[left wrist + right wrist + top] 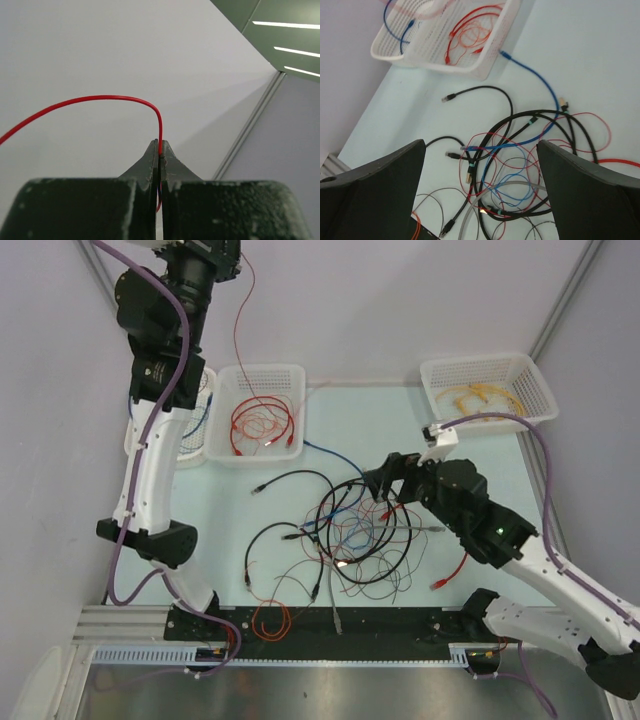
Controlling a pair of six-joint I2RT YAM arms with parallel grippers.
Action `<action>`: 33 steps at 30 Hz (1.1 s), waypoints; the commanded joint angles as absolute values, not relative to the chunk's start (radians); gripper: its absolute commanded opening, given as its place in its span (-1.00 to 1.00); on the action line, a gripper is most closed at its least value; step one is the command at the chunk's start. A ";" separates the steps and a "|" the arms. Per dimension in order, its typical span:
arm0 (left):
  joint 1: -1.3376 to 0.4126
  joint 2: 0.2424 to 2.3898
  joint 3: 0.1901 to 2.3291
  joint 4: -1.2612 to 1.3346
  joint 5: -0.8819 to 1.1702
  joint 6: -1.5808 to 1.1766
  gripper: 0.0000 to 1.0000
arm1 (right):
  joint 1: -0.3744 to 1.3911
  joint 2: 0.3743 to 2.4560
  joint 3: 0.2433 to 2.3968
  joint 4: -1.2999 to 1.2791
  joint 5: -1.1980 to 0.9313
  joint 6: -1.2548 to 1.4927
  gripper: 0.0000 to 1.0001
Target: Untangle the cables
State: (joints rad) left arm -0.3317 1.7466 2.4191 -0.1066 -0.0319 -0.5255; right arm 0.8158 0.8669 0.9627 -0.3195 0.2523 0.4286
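My left jaws are clenched on a thin red wire (100, 98); it comes up between the tips, bends over and arcs off to the left against a bare wall. My left arm (160, 370) is raised high at the far left; seen from above, the wire drops in a wavy line into the middle basket (300, 390), where more red wire lies coiled. My right jaws are spread wide and grip nothing; they hang over the far right edge of the cables (345, 535), which lie in a jumble on the table (400, 425), near its middle and closer to my right arm.

Thick black loops cross one another through the heart of the jumble. One black cable (485, 90) arcs out on the far side and ends in a small plug lying free. A blue cable (540, 82) runs from just beside the middle basket down into the knot; thinner blue loops show under the black. Thin red wire winds in wide loops through and around the rest. A grey cable (470, 215) curls out at the near side; thin reddish-brown loops spread toward the near edge. An orange coil (270, 620) lies apart at that edge; a red plug (440, 582) sticks out on the right.

The left basket (200, 440) holds blue cable; the right basket (535, 380) holds yellowish ones.
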 commanded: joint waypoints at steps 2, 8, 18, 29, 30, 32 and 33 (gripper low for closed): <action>-0.357 1.674 2.393 -0.097 0.029 -0.572 -1.00 | 0.821 0.980 0.910 -0.074 0.060 0.440 0.99; -0.364 1.634 2.358 -0.103 0.005 -0.523 -0.99 | 0.867 1.066 0.911 0.121 0.066 0.433 0.97; -0.334 1.667 2.350 -0.080 -0.115 -0.393 -1.00 | 0.881 0.973 0.911 0.006 0.110 0.446 0.94; -0.282 1.814 2.427 -0.012 -0.129 -0.357 -1.00 | 0.838 0.873 0.911 -0.144 0.121 0.453 0.93; -0.278 1.827 2.434 -0.009 -0.120 -0.363 -1.00 | 0.825 0.873 0.911 -0.150 0.118 0.451 0.93; -0.262 1.864 2.456 -0.005 -0.114 -0.374 -1.00 | 0.812 0.879 0.913 -0.153 0.111 0.453 0.93; -0.256 1.876 2.462 -0.005 -0.107 -0.374 -1.00 | 0.799 0.880 0.913 -0.156 0.104 0.454 0.93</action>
